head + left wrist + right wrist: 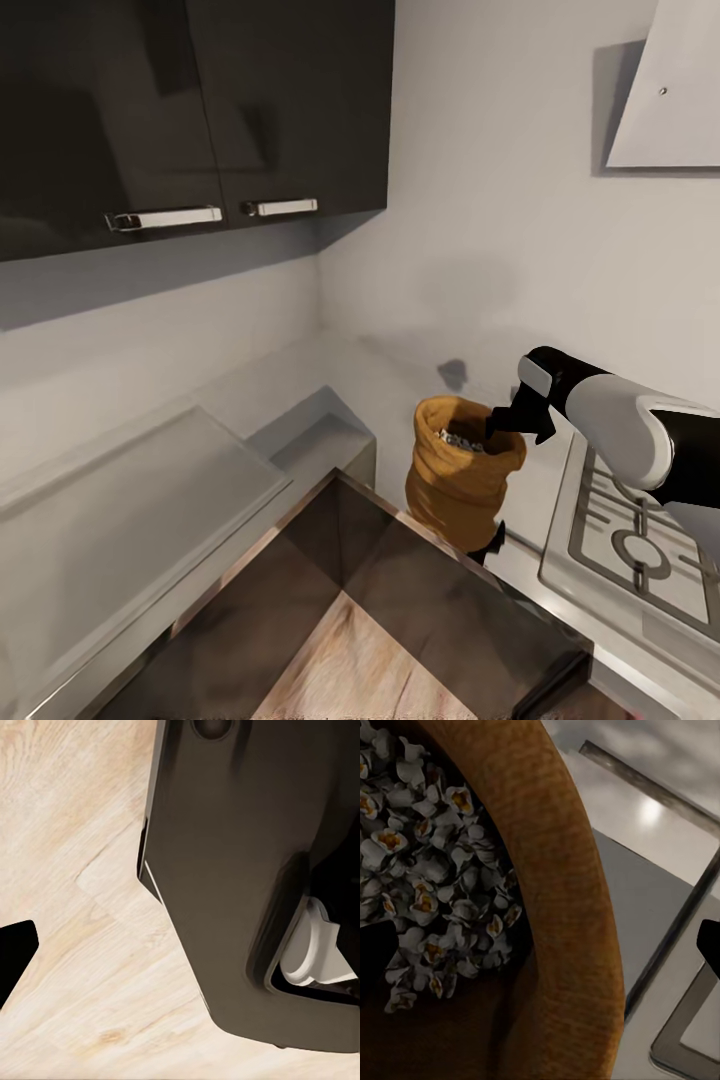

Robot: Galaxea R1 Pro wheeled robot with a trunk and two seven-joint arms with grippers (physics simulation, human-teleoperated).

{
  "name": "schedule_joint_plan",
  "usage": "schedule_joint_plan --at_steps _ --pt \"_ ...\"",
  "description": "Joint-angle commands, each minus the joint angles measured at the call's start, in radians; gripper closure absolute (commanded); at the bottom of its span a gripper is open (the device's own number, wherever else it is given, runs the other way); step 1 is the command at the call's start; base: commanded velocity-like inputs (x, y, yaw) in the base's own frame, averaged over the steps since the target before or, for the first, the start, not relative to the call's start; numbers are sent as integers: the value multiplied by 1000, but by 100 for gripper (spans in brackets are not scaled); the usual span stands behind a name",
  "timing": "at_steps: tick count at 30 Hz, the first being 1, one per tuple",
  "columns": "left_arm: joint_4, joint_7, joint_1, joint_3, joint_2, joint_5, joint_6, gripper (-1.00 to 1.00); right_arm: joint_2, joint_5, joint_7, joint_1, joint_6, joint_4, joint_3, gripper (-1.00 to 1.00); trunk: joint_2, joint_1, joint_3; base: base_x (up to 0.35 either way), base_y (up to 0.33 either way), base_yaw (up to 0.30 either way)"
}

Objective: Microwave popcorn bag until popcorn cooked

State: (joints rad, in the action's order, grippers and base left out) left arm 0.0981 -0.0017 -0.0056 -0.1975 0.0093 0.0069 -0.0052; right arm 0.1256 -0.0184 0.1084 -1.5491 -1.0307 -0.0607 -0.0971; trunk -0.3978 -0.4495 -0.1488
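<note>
The tan-gold popcorn bag [462, 485] stands upright on the grey countertop [380, 385], just left of the gas hob. Its rolled rim [574, 892] is open, and whitish popcorn [431, 870] with yellow centres is heaped inside [460, 438]. My right gripper [515, 420] is at the bag's near-right rim and is open. One fingertip [375, 956] is over the popcorn inside and the other [709, 945] is outside, neither touching the cloth. My left gripper hangs low over the wood floor with one fingertip [15, 956] showing. The microwave is out of view.
The gas hob [630, 540] lies right of the bag, under my right arm. Dark wall cabinets [200, 100] hang at the upper left, with the white hood [670, 90] at the upper right. A raised grey slab [130, 500] sits on the left counter. The robot's dark body [240, 870] is beside the left gripper.
</note>
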Motion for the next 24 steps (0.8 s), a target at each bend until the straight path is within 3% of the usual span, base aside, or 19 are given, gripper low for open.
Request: schedule_joint_plan --at_steps 1,24 --pt "0 0 -1 -3 0 1 -1 -100 0 -2 8 -2 0 -2 -9 -100 -2 -1 -4 0 0 0" --pt "0 0 -1 -3 0 1 -1 -100 0 -2 8 -2 0 -2 -8 -100 -2 -1 -21 0 0 -5"
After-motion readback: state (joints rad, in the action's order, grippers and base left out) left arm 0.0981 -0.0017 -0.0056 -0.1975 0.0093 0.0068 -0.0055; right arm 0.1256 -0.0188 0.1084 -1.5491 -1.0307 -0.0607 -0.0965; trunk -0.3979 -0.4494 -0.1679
